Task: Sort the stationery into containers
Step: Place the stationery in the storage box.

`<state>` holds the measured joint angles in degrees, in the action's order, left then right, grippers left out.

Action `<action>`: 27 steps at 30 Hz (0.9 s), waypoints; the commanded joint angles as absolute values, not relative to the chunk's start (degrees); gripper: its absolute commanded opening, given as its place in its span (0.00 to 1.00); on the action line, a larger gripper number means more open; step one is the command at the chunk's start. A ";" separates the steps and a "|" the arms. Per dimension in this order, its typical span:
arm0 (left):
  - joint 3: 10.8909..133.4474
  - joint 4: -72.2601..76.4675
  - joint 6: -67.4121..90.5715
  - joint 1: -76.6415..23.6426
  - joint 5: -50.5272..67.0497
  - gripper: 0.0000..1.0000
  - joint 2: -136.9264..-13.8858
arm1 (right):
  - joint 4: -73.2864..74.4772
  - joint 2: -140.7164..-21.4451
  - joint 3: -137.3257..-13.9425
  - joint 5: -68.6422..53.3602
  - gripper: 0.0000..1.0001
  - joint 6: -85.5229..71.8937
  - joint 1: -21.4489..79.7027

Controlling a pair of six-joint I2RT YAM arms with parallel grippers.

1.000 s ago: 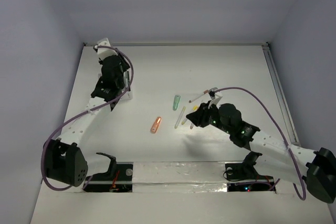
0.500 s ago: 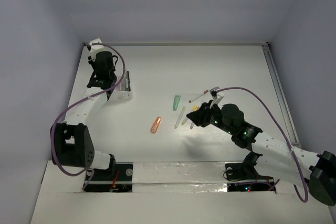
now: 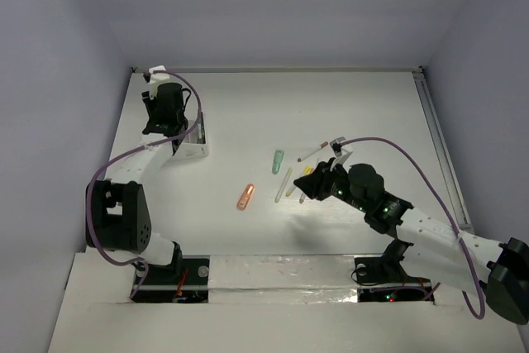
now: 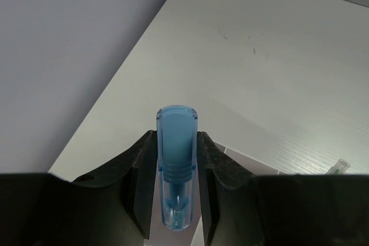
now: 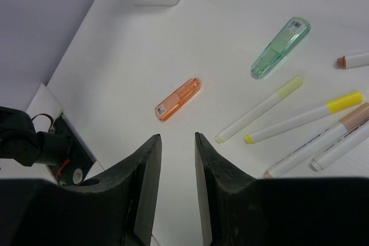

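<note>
Two fingers of my left gripper [image 4: 174, 137] pinch a translucent blue capped marker [image 4: 176, 122], just beside the white tray [image 3: 198, 150]. My right gripper [image 5: 176, 142] hangs narrowly parted and empty over the white pens; the green marker [image 5: 281, 47] and orange marker lie farther out.

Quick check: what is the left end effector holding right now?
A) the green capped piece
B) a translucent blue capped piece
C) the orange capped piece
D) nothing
B: the left wrist view shows the blue piece clamped between the fingers of the left end effector, while the orange piece and green piece lie loose.
</note>
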<state>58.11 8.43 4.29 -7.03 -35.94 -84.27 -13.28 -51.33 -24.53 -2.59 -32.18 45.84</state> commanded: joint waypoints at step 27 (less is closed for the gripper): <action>59.85 7.82 4.83 -9.49 -38.59 0.41 -81.92 | -13.62 -49.75 -24.61 -1.50 0.35 -31.55 46.23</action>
<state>58.11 6.85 3.90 -7.94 -38.22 -85.47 -12.95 -50.89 -24.53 -2.50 -32.16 45.84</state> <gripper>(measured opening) 0.414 0.355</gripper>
